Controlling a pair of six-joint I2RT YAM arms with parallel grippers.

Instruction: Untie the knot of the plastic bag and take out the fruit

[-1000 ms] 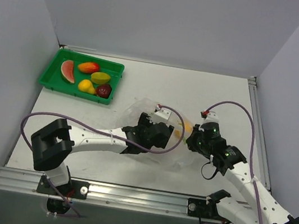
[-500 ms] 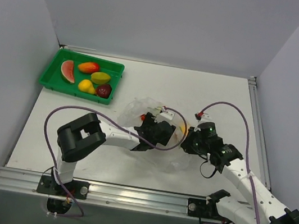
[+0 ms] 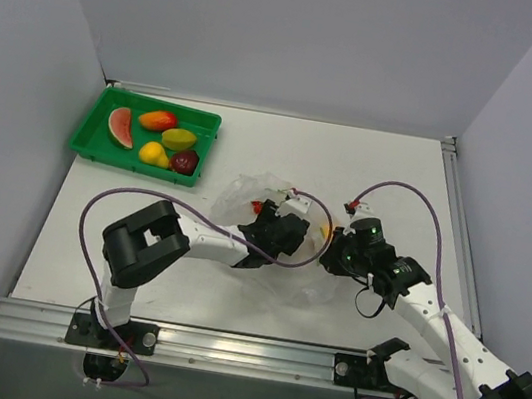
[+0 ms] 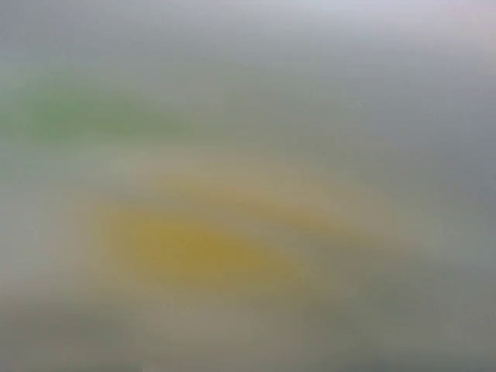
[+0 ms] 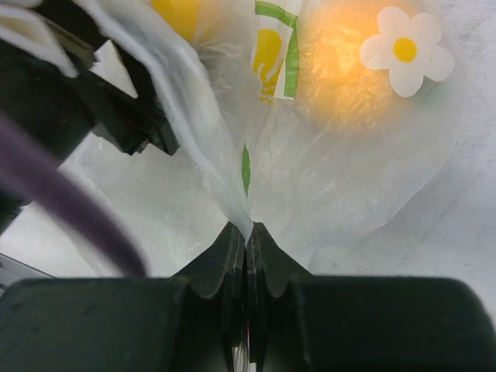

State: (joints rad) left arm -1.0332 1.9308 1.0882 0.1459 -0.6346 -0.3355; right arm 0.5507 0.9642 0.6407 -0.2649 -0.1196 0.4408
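The clear plastic bag (image 3: 251,195) with printed flowers lies mid-table. My right gripper (image 3: 330,255) is shut on a thin fold of its plastic; the right wrist view shows the pinch (image 5: 246,232). An orange round fruit (image 5: 346,66) and a yellow one (image 5: 178,12) show through the bag. My left gripper (image 3: 298,240) is pushed into the bag from the left, its fingers hidden by plastic. The left wrist view is a blur with a yellow patch (image 4: 194,248). I cannot make out the knot.
A green tray (image 3: 87,146) at the back left holds a watermelon wedge (image 3: 121,126), a red-orange mango (image 3: 157,120), a yellow-green mango (image 3: 178,138), a lemon (image 3: 154,153) and a dark red fruit (image 3: 184,161). Purple cables loop beside both arms.
My left arm's elbow has risen and folded while its gripper stayed at the bag. My right gripper has drawn slightly left and nearer, still pinching the plastic.
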